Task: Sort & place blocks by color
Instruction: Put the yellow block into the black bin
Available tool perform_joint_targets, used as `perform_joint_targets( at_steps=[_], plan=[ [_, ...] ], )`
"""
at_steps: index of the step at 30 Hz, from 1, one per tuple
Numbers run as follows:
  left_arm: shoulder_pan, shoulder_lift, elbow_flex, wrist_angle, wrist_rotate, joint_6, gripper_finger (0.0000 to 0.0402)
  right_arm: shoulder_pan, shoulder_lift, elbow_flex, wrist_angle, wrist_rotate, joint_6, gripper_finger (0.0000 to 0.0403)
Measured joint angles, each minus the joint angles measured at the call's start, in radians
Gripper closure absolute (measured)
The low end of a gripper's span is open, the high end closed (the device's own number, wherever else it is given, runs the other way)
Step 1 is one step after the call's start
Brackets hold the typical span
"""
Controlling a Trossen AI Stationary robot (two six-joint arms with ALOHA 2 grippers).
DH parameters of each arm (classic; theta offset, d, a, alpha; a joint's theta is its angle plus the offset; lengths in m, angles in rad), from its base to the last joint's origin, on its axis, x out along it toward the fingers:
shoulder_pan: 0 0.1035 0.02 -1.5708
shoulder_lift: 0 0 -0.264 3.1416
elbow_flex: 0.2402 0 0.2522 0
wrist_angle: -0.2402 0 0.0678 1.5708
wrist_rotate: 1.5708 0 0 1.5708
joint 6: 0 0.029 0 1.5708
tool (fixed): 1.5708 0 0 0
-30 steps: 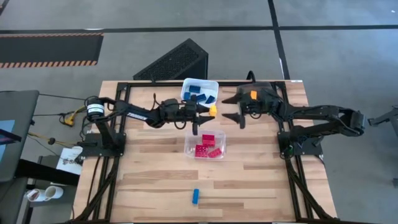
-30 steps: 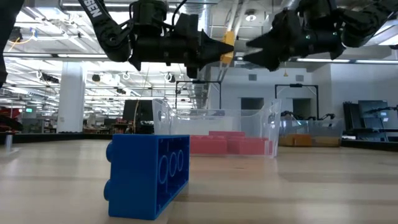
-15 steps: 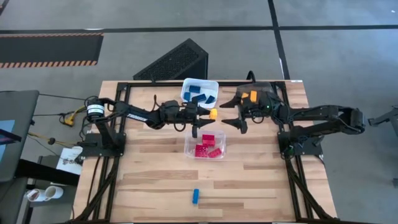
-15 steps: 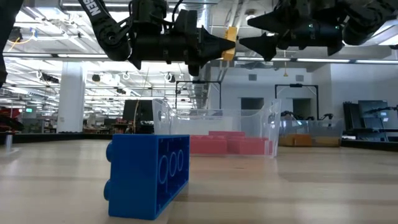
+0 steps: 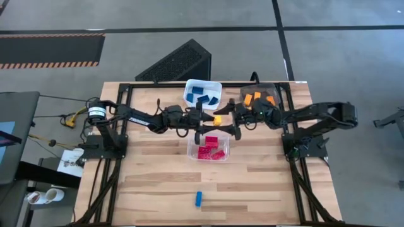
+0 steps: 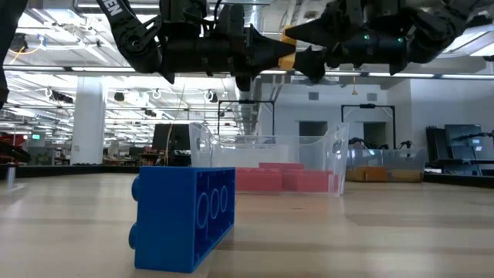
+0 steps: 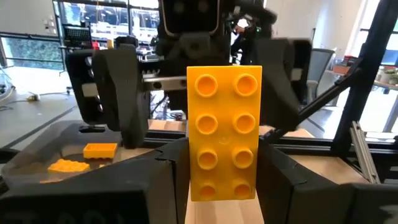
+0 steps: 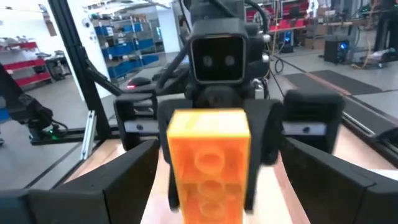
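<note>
My left gripper (image 5: pixel 211 119) is shut on a yellow-orange block (image 5: pixel 217 119), held in the air between the white bin (image 5: pixel 203 92) and the clear bin (image 5: pixel 209 148). My right gripper (image 5: pixel 226 120) faces it from the table's right, open. Its two fingers (image 8: pixel 124 186) stand on either side of the block's free end (image 8: pixel 208 155), with a gap on each side. The white bin holds blue blocks, the clear bin red blocks (image 5: pixel 211 149), and the grey bin (image 5: pixel 259 98) orange blocks. One blue block (image 5: pixel 198 198) lies on its side on the table near the front edge, large in the low view (image 6: pixel 185 218). My left gripper pinches the block's two long sides near its lower end (image 7: pixel 222 180) between its two fingers (image 7: pixel 155 180). The fingers lie level, come from the table's left and run across the block. The block sticks up above the fingers, studs facing my left gripper's camera, upright and clear of the table.
A black slanted perforated stand (image 5: pixel 177 62) sits beyond the table's far edge. Black frame rails (image 5: pixel 126 94) run along the table's left, right and far sides. Bare wood (image 5: pixel 158 183) lies between the clear bin and the front edge.
My right gripper has swung from over the grey bin toward the table's left. It has closed in on the yellow-orange block, and its open fingers now flank the block's free end. My left gripper has carried the block a little toward the near edge, keeping it upright.
</note>
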Motion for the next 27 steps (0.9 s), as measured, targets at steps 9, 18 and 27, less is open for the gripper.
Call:
perform_joint_targets(
  at_steps=[9, 18, 27],
  plan=[
    [-0.024, 0.000, 0.000, -0.019, -0.013, -0.003, 0.0296, 0.008, 0.024, 0.027, 0.009, 0.004, 0.003, 0.0077],
    [-0.031, -0.001, 0.000, -0.040, -0.076, -0.029, 0.0296, 0.029, 0.026, 0.027, 0.014, 0.005, -0.007, 0.0181],
    [-0.042, -0.001, 0.000, -0.040, -0.097, -0.037, 0.0296, 0.029, 0.034, 0.026, 0.013, 0.005, -0.008, 0.0264]
  ],
)
